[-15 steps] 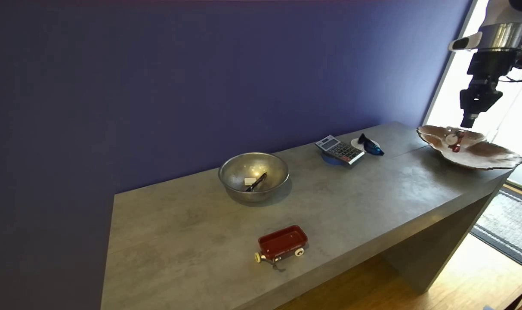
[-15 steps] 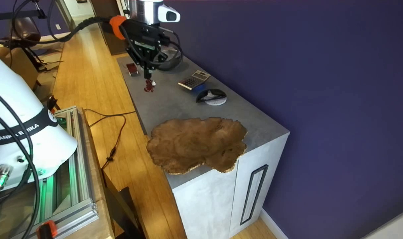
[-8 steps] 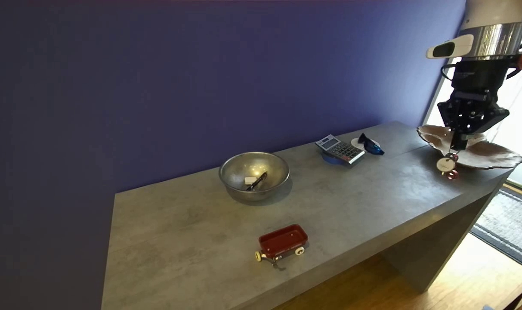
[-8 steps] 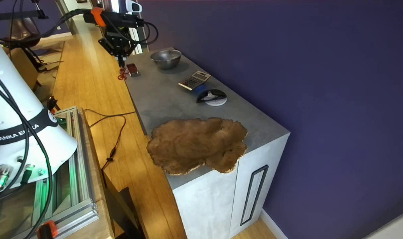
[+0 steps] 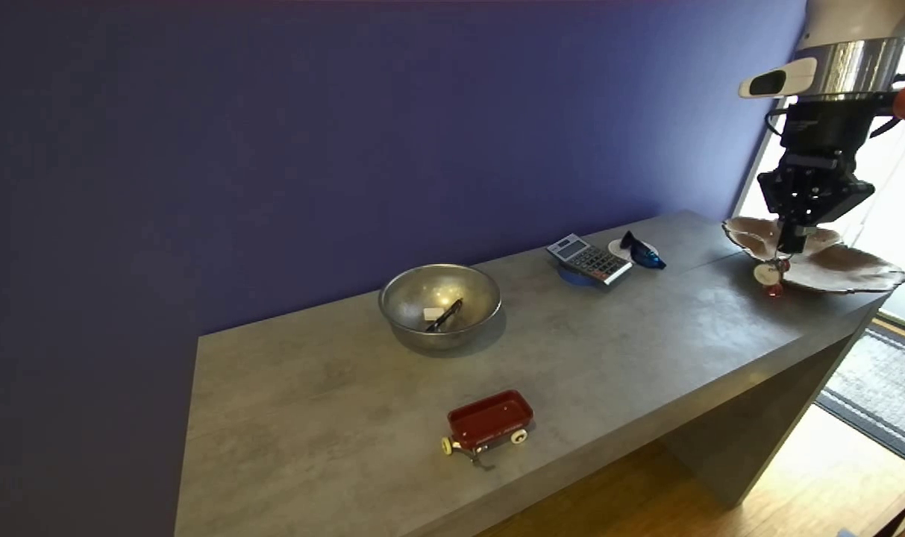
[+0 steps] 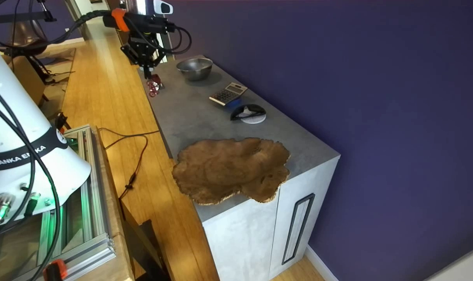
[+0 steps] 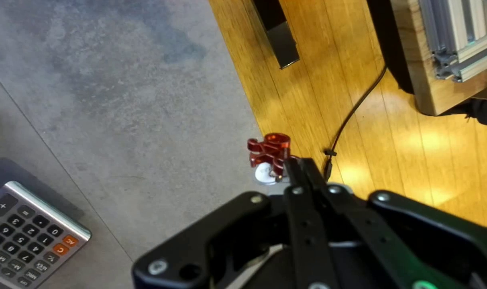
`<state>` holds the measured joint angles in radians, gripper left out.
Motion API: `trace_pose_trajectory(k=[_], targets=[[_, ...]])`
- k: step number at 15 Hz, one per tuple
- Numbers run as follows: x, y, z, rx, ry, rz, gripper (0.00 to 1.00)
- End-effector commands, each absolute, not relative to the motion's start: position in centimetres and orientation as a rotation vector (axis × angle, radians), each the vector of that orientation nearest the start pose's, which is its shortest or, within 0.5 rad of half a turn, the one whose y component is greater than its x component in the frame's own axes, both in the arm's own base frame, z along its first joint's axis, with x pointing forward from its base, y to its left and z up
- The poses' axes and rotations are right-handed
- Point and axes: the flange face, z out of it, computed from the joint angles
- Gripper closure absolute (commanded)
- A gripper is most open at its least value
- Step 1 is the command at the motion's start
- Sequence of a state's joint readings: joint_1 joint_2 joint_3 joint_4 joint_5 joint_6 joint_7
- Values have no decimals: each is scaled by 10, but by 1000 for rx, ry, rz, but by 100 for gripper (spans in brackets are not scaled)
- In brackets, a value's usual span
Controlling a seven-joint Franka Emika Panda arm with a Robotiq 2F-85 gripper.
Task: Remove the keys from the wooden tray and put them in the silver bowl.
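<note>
The gripper [image 6: 147, 75], pinched narrow on the keys [image 6: 153, 89], edges rightward at upper left in an exterior view, clear of the tray [image 6: 228, 168], so the carry to the bowl [image 6: 194, 74] looks under way.

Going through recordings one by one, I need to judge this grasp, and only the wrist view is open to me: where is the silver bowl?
Observer: In both exterior views, the silver bowl stands on the grey counter, near the wall.
Operator: Is anything in it?
Observer: Yes, in an exterior view a dark pen-like item and a small white block lie inside.
Operator: I see the keys at the gripper. Are they out of the wooden tray?
Observer: Yes, in an exterior view the tray sits at the counter's end, well apart from the hanging keys.
</note>
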<state>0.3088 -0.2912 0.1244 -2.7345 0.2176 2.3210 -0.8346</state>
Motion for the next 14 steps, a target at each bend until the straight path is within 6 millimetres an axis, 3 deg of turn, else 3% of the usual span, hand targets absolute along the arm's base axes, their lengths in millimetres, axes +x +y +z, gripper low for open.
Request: trace_pose_trajectory(k=[1, 6, 9, 10, 11, 14], targets=[[361, 227, 309, -2538, -1707, 19, 99], [373, 347, 342, -2415, -2103, -295, 99], [375, 401, 364, -2343, -2295, -477, 99], [380, 425, 358, -2311, -2346, -490, 99], [367, 391, 361, -2347, -2290, -442, 97], [375, 419, 359, -2303, -2333, -481, 97]])
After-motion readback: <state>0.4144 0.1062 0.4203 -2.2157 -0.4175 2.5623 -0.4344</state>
